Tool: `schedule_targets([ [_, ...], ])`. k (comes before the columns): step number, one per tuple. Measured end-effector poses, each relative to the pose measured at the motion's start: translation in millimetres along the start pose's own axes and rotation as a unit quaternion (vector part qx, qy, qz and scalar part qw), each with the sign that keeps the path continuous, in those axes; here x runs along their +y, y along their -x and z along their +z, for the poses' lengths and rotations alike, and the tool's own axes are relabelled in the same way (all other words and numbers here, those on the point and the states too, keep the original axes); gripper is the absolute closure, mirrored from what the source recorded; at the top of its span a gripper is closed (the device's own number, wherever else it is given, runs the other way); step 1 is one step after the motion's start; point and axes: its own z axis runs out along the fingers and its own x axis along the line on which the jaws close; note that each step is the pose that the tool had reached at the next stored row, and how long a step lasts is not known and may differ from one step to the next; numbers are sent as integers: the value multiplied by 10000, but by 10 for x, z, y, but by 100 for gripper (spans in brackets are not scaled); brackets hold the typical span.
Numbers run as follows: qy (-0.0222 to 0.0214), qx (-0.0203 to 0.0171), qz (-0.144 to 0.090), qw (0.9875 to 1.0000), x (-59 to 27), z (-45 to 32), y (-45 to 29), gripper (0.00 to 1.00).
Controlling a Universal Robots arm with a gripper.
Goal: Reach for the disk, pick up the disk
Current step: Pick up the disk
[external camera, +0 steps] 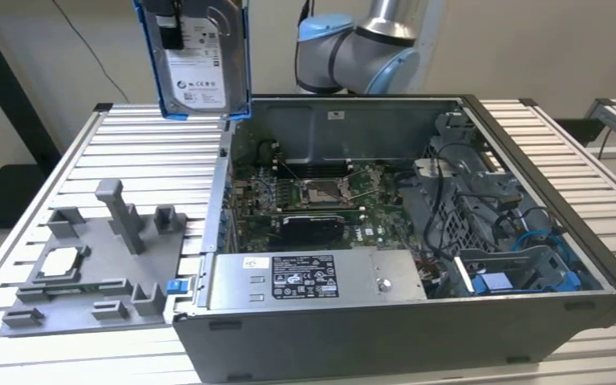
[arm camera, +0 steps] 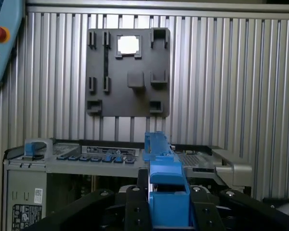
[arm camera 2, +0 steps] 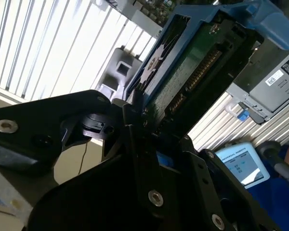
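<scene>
Flat silver metal disk with blue plastic side rails (external camera: 203, 60), lifted upright in the air.
The black gripper (arm camera: 167, 202) is clamped on its upper end, across its thickness; it hangs above the slatted metal table (external camera: 62, 168), near the open grey computer case (external camera: 394, 341).

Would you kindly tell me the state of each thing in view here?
disk: held in the air, upright, off the table.
pincer: shut on the disk.
computer case: open, interior exposed.
square silver chip: seated in the grey fixture.
</scene>
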Motion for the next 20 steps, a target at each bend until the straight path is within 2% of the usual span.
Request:
schedule_targets([
  [20, 58, -1, -1, 10000, -912, -43, -15, 100],
])
